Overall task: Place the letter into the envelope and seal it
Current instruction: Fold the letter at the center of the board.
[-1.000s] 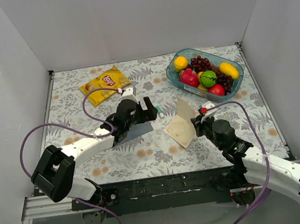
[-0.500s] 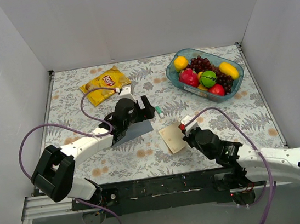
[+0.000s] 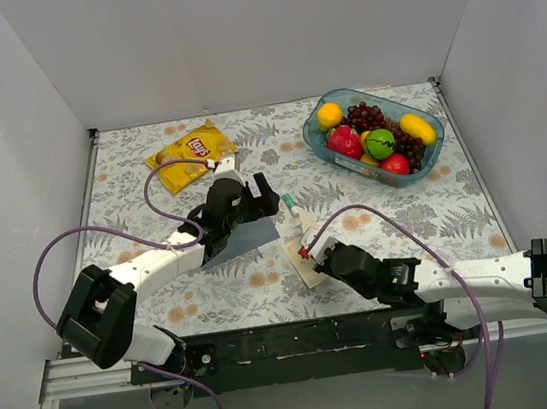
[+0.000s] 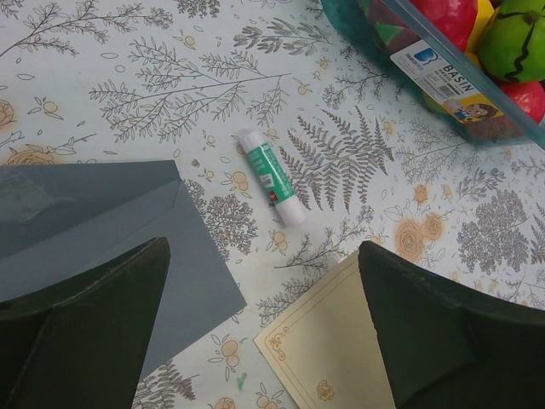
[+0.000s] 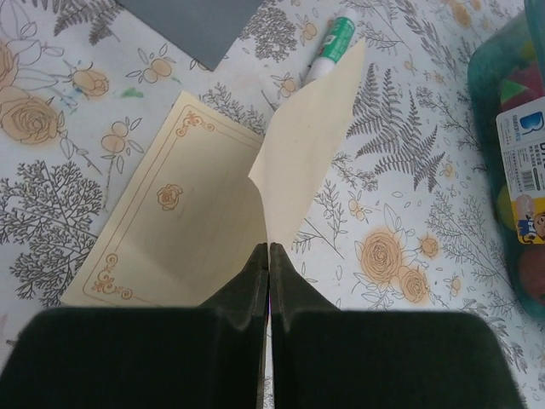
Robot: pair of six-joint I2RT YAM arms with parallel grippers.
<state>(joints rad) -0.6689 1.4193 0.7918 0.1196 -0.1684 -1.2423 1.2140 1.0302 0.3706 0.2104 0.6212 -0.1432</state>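
Right wrist: right gripper (image 5: 265,256) is clamped on the letter (image 5: 183,213); it looks light and floppy, buckling, so hold edges gently. Left gripper (image 4: 264,256) gapes empty over the envelope (image 4: 94,221).

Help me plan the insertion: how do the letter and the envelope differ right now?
Colour: the letter is cream with a decorative border; the envelope is plain grey-blue.
Pose: the letter has one part bent upward; the envelope lies flat.
Hold: the right gripper is shut on the letter; the left gripper is open above the envelope.
Both are thin paper on the floral table.
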